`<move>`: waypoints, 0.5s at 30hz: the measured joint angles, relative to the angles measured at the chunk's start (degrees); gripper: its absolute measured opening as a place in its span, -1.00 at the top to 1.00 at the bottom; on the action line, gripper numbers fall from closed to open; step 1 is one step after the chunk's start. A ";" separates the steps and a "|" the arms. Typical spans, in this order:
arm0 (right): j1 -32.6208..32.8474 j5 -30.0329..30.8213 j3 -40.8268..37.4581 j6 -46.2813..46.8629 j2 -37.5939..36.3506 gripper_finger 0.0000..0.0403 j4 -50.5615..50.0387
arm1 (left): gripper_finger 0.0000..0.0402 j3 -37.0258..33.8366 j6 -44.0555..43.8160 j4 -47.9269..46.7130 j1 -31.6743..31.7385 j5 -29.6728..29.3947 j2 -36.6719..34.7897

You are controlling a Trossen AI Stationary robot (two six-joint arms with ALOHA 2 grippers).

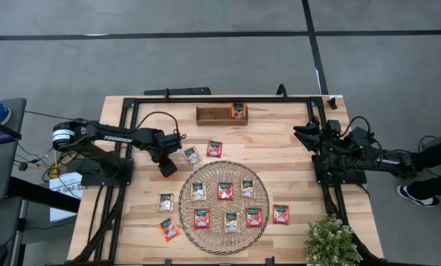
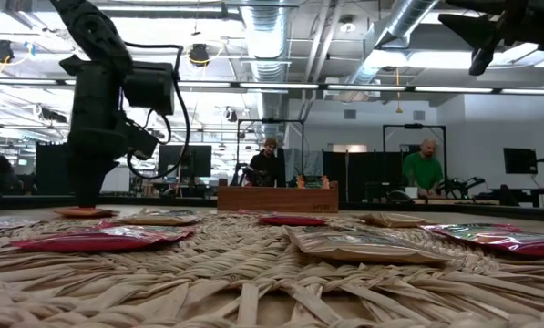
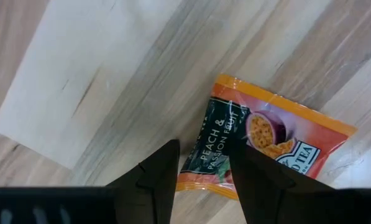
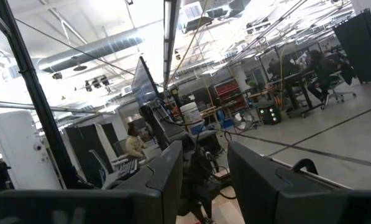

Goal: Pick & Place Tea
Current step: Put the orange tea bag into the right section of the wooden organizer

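Note:
An orange tea sachet (image 3: 266,134) lies flat on the wooden table, and the low view shows it (image 2: 85,212) right under my left gripper (image 2: 87,202). My left gripper (image 3: 204,149) points straight down over the sachet's dark-banded end, fingers open. In the high view the gripper (image 1: 167,170) hides that sachet. Several more sachets lie on the round woven mat (image 1: 213,177) and beside it, such as two (image 1: 192,155) (image 1: 214,148) just right of the gripper. One sachet (image 1: 238,111) sits in the long wooden tray (image 1: 213,114). My right gripper (image 1: 303,134) waits raised at the right, open. My left gripper comes at the orange sachet from above, its open fingers standing over the sachet's banded end (image 3: 213,140). One finger (image 3: 253,168) stands over the sachet, the other (image 3: 163,168) beside its edge. Whether the fingertips touch it, I cannot tell. The sachet lies flat on the table.
The wooden tray (image 2: 277,197) stands at the table's far edge. A potted plant (image 1: 331,242) fills the near right corner. Black frame rails (image 1: 124,148) run along the table's left, right and far sides. People sit at desks in the room beyond.

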 joint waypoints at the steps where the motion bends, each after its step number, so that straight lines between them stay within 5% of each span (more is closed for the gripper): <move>1: 0.00 0.00 0.00 0.00 0.00 0.40 -0.26 | 0.31 0.43 -0.01 -0.55 0.00 0.06 -0.03; 6: 0.02 0.00 0.01 1.11 0.02 0.40 -1.74 | 0.43 3.92 -0.11 -0.61 -0.03 0.76 0.29; 15: 0.02 -0.07 0.02 1.99 0.02 0.40 -3.06 | 0.97 6.89 0.30 0.77 -0.17 -0.97 0.08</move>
